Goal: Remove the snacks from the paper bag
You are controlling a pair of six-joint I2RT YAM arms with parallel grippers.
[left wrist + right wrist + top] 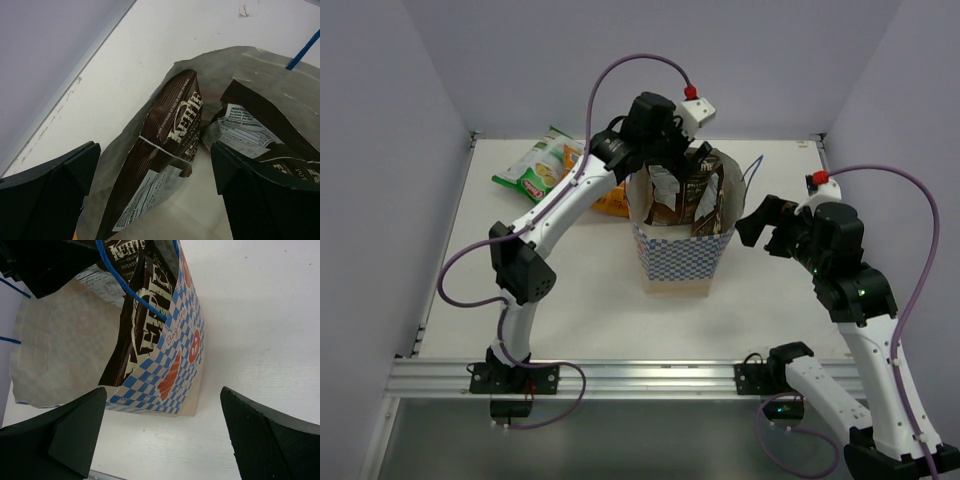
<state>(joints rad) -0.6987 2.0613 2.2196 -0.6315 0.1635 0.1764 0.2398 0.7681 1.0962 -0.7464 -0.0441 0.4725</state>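
Top external: left tool (668, 160) gapes above paper bag (680, 255) rim.

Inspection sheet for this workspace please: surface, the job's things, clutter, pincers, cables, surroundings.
Surface: white table, a few scuffs.
Job's things: bag upright mid-table, two brown packets inside; green packet and orange packet lying on the table at far left, outside the bag.
Clutter: nothing seen.
Pincers: left pincer open over the bag's mouth; right pincer open beside the bag's right side, holding nothing.
Cables: purple left cable and right cable loop off the arms.
Surroundings: pale walls; metal rail at the near edge.
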